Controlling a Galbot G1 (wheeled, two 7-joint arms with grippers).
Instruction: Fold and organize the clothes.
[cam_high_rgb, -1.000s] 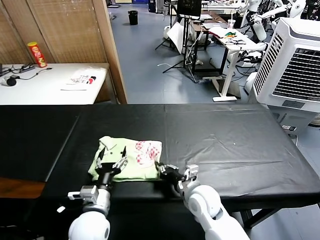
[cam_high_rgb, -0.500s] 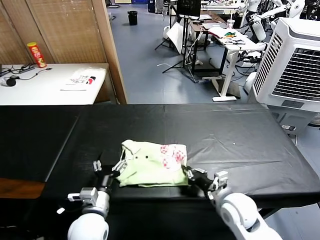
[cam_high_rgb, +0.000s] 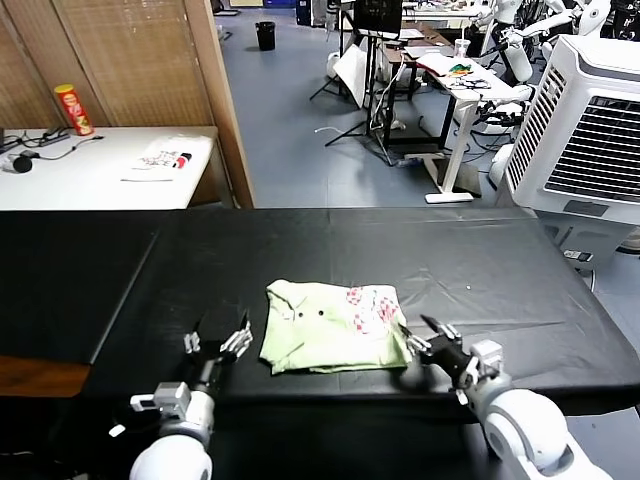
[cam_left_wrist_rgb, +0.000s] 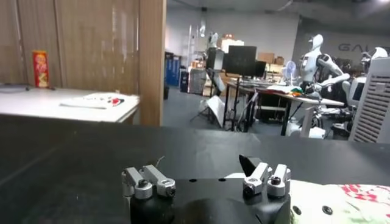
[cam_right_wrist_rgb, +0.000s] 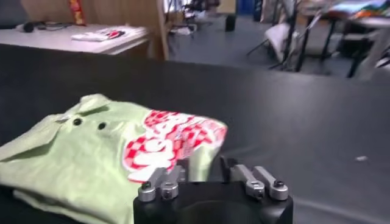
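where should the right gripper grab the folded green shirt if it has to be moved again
Grip the near right corner of the green T-shirt, coming in low from the right. The folded layers stack into a thick edge there, beside the red print, and the right gripper already sits open at that edge. The left gripper waits open, clear of the shirt's left side.

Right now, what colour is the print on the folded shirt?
Reddish-pink checkered print on the pale green shirt; the right wrist view shows it best.

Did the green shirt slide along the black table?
Yes. The folded green shirt slid toward the robot's right along the black table, away from the left end effector; the right end effector is at its edge.
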